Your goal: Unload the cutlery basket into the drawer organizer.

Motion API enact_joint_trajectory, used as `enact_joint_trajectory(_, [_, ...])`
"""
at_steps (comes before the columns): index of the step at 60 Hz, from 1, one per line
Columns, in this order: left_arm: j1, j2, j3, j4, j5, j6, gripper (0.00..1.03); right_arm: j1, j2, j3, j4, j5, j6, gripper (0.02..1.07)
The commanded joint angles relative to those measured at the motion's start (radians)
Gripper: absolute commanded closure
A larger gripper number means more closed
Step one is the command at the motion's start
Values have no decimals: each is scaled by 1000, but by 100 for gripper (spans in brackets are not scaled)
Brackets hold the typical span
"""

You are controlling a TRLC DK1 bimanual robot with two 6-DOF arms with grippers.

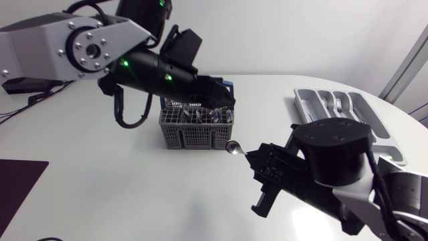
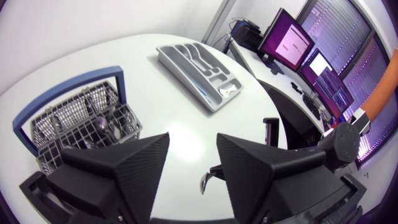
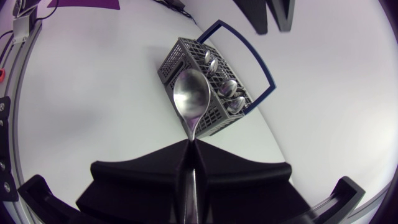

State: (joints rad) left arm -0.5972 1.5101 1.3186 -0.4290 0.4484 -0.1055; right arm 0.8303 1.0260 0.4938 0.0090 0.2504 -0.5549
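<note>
Our white table (image 1: 134,194) has a curved edge. A grey plastic mesh cutlery basket with a blue hoop handle (image 1: 197,130) stands near its middle, toward the far side. Several steel spoons stand upright in the basket's compartments.

Well apart from the basket, on our right, a long grey plastic drawer organizer (image 1: 302,105) lies close to the table's curved right edge. Forks and other cutlery already lie in its slots. Between basket and organizer the tabletop is bare white, and a wider bare stretch lies in front of the basket.

Our left arm comes in over the far side of the table. Our left gripper (image 2: 193,146) hangs above the basket's far rim with its two black wedge fingers spread and nothing between them.

Our right gripper (image 3: 191,149) sits near the basket's front right corner, its fingers pressed together on the handle of a shiny steel spoon (image 3: 191,96). The spoon's bowl points toward the basket. We cannot tell whether the bowl touches the mesh.
</note>
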Motion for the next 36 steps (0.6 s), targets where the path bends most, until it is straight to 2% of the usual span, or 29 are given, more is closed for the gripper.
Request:
enact_joint_trajectory(1, [33,-24,42,-4,12,-25,38,-53,-38,-15,-32,-45,-11,101])
enact_joint_trajectory(15, [135,-22,39,-42,10,32,38,-263,-110,9,-181,-295,-62,101])
enact_joint_trajectory(25, [197,-24,-2,-56,9,99,38,-491,-118,42,-293,-513,-181,101])
enact_joint_trajectory(36, [224,-39,-61,-57,6,205,38,-720,-58,75,-380,-674,-367,101])
